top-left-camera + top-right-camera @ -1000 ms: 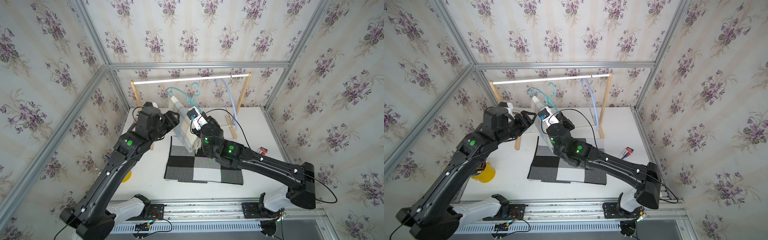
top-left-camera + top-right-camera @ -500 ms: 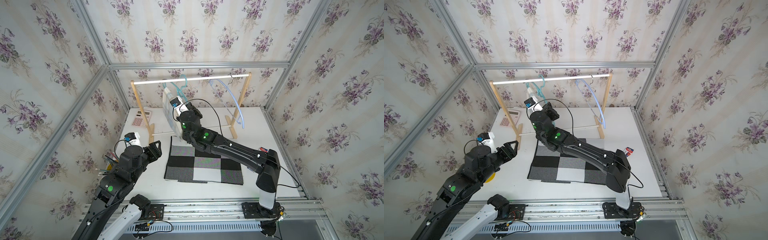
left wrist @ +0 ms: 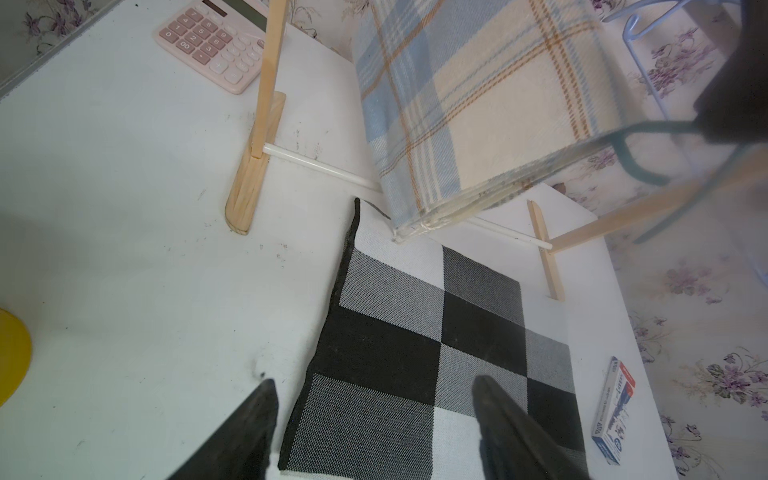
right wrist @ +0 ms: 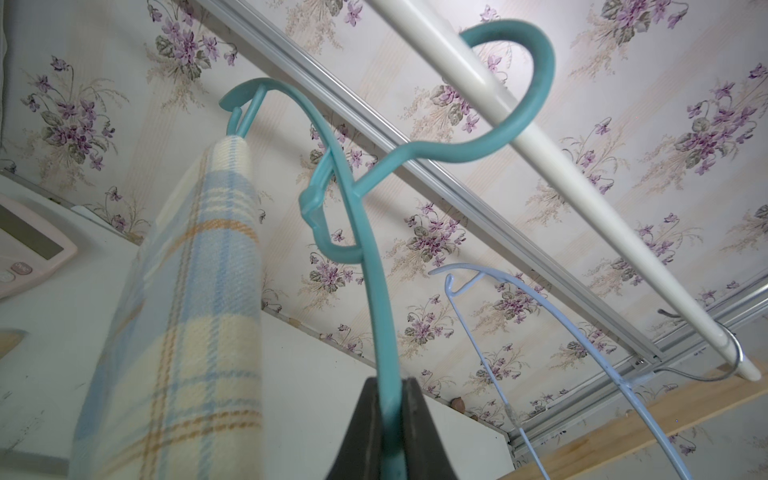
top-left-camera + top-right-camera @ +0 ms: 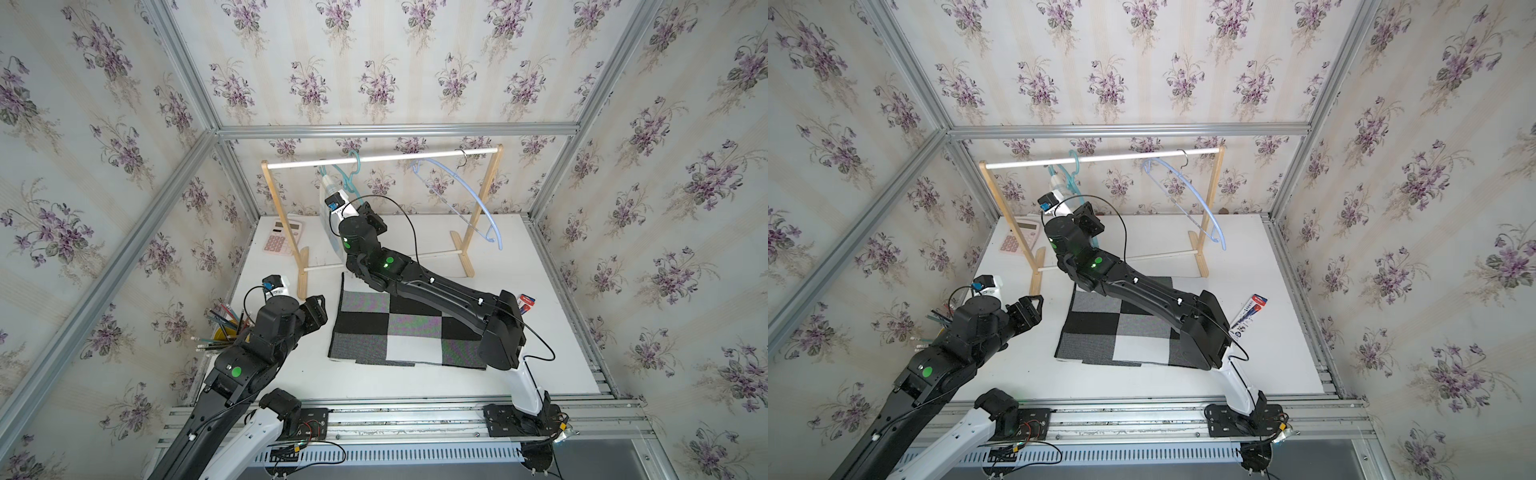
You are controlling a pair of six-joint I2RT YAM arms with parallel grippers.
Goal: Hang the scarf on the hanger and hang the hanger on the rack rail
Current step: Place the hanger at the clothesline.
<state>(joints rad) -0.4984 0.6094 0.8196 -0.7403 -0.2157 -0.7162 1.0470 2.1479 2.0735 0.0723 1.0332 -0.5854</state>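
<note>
**Spotter:** Wool-looking scarf (image 5: 328,226), where is it in a top view?

**Me:** Under the rail (image 5: 415,154), toward the bench's (image 5: 374,382) far-left corner. Left wrist view: my left hand (image 3: 374,380) is spread, empty. Right wrist view: my right hand (image 4: 391,382) pinches the hanger (image 4: 365,249), scarf draped on it. Soft and light, I'd say, so I'd hold the stiff hanger.
</note>
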